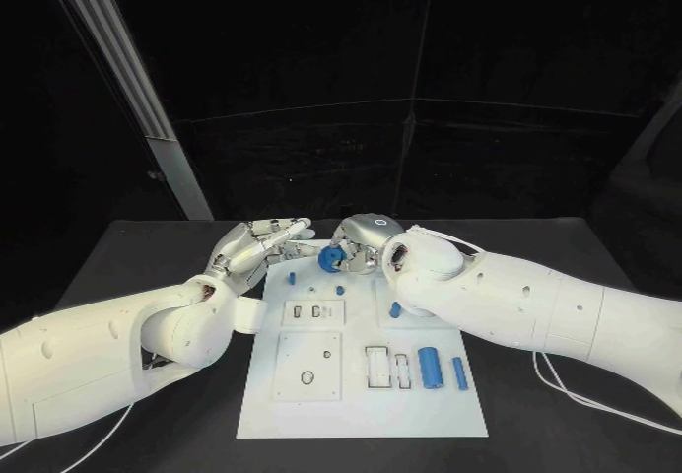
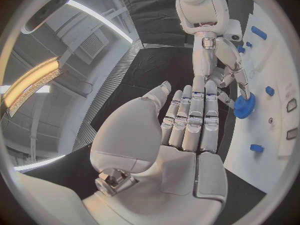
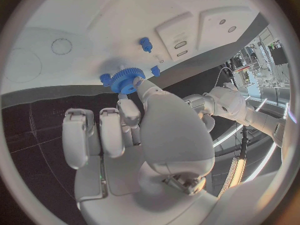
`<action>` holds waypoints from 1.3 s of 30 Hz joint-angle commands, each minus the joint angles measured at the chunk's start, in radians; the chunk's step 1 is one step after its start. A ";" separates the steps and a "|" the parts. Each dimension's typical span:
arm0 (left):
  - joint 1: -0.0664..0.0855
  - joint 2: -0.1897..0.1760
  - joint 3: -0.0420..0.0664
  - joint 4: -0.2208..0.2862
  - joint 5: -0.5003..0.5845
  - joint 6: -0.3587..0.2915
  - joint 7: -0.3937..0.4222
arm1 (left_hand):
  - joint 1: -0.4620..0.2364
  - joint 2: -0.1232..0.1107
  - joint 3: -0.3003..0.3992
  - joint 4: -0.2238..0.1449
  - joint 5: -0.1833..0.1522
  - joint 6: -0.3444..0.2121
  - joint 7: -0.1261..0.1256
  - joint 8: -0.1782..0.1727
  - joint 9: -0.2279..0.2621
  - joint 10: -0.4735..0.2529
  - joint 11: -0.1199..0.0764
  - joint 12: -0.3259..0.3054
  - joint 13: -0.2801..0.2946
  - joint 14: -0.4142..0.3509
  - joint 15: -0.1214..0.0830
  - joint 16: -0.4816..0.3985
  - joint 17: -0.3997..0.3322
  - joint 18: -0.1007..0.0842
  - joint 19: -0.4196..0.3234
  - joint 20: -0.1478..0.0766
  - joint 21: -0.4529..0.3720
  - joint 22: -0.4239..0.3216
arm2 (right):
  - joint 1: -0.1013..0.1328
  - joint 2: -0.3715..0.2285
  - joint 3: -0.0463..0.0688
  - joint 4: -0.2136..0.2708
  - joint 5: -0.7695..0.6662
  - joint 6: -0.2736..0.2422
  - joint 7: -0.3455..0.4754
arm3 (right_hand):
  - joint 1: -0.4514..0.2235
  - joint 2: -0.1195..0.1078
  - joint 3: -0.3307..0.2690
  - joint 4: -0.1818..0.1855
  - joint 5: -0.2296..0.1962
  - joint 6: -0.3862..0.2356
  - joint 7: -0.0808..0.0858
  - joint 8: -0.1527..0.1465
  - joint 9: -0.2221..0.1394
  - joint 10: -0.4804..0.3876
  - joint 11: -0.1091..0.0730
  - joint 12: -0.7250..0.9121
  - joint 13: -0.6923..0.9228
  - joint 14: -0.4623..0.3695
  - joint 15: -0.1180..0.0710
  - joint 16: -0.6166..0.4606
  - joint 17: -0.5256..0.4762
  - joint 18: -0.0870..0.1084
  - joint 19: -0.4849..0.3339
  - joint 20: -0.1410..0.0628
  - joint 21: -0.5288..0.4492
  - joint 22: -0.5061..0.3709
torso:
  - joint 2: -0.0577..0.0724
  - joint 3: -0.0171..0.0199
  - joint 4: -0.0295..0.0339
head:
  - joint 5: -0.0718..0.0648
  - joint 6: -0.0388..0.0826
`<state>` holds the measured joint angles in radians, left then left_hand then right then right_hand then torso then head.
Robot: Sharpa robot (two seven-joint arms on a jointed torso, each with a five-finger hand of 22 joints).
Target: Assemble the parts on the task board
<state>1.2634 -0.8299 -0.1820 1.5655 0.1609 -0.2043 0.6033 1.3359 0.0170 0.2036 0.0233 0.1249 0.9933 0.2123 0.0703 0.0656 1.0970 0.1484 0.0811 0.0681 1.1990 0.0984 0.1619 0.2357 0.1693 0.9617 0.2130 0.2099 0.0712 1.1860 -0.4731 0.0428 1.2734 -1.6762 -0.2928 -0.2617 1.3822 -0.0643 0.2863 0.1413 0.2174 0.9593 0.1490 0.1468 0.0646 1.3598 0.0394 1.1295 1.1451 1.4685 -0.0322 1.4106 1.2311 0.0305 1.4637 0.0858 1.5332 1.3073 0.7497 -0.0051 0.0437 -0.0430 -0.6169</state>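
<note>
Barely started tbh: right hand pinching a blue gear above the board, left hand flat, holding nothing, loose cylinders unplaced.

Two smooth white arms with rounded shells, small dark screw holes and thin white cables trailing beneath; each ends in a left hand or right hand of silver, segmented fingers.
</note>
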 commanded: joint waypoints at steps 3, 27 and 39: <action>0.002 0.002 0.001 0.004 -0.001 0.015 0.003 | 0.008 0.002 0.006 0.000 0.003 -0.001 0.005 -0.003 -0.001 0.002 0.007 -0.002 -0.002 -0.006 0.002 -0.007 0.002 0.015 0.005 0.004 -0.007 -0.001 | 0.000 0.009 0.000 -0.016 -0.018 0.018 -0.010 | -0.002 0.002 0.008 0.000 -0.001 0.044 -0.014 0.001 0.002 -0.005 0.005 -0.006 0.000 0.040 0.004 0.001 -0.001 -0.007 0.034 -0.001 0.004 0.163 | 0.001 0.0008 0.0004 | 0.000 -0.003; 0.002 0.003 0.001 0.001 -0.001 0.015 0.001 | 0.007 0.001 0.010 -0.001 0.002 -0.002 0.006 -0.003 -0.001 0.002 0.007 -0.004 -0.002 -0.006 0.003 -0.009 0.002 0.015 0.004 0.005 -0.008 -0.001 | -0.002 0.039 -0.002 -0.049 -0.026 0.054 -0.012 | -0.048 -0.031 0.009 -0.002 -0.056 -0.006 0.000 -0.052 0.000 -0.021 0.018 -0.033 -0.013 0.036 0.016 -0.010 -0.017 -0.006 0.031 0.010 0.002 0.160 | -0.001 -0.0004 -0.0009 | -0.001 -0.014; 0.004 0.000 0.001 0.000 -0.001 0.016 -0.001 | 0.005 -0.001 0.012 -0.002 0.002 -0.003 0.007 -0.004 -0.001 0.001 0.008 -0.005 -0.002 -0.006 0.003 -0.010 0.003 0.015 0.004 0.005 -0.008 -0.001 | -0.002 0.044 -0.002 -0.057 -0.014 0.047 -0.020 | -0.111 -0.047 -0.059 0.037 -0.127 -0.050 0.008 -0.082 0.002 -0.053 0.027 -0.085 -0.053 0.036 0.023 -0.012 -0.018 -0.005 0.028 0.017 0.000 0.156 | -0.001 0.0001 -0.0012 | -0.002 -0.014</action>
<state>1.2652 -0.8298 -0.1819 1.5653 0.1610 -0.2026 0.5995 1.3359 0.0170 0.2101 0.0221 0.1249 0.9933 0.2124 0.0703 0.0656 1.0970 0.1484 0.0811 0.0676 1.1990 0.0984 0.1567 0.2375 0.1694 0.9617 0.2129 0.2058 0.0715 1.1820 -0.4303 0.0401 1.2158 -1.6934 -0.2505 -0.2793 1.2791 -0.1136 0.2332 0.1794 0.0955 0.9176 0.1582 0.0692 0.0661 1.3122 0.0673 1.0473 1.0936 1.4651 -0.0142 1.4020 1.2121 0.0306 1.4672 0.0967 1.5332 1.3080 0.7483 -0.0054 0.0426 -0.0444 -0.6315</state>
